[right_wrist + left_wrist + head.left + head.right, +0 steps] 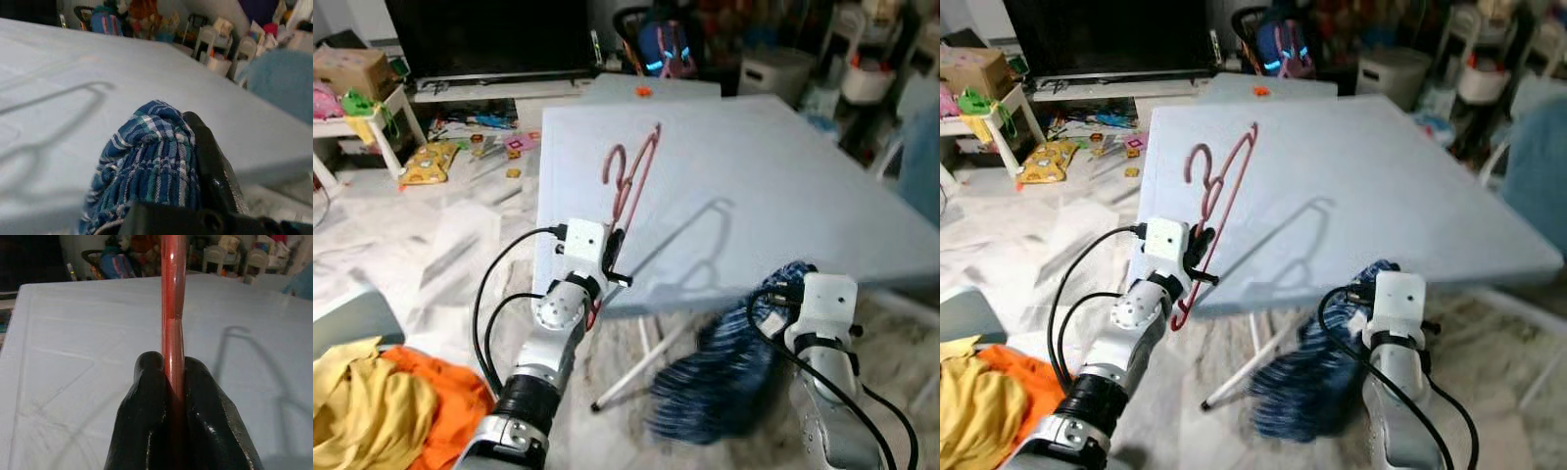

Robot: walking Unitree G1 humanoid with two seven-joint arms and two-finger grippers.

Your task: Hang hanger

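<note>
Hanger (628, 176) is thin red plastic, smooth, with a curled hook at the top. Left gripper (172, 396) is clamped on its lower bar; in the left wrist view both black fingers (146, 421) press against the red rod from either side. The hanger stands tilted, its long axis running up and away from the robot, a shoulder end highest and leaning toward the far side of the table (783, 196). It sits over the near-left corner of that table, raised off the surface and casting a clear hanger-shaped shadow on the top.

The table top is a flat pale blue-grey sheet, matte, with faint crease lines. Its near edge runs below both grippers; white legs show underneath.

Right gripper (195, 147) is clenched on a blue plaid shirt (724, 372): soft woven cloth, bunched, hanging below the near table edge and blurred in the head views. One black finger shows beside the fabric in the right wrist view.

Most of the table top beyond the hanger is bare. Left of the robot, yellow and orange clothes (382, 401) are piled near the arm. The floor beyond is cluttered with toys, with a dark TV (489, 39) at the back.
</note>
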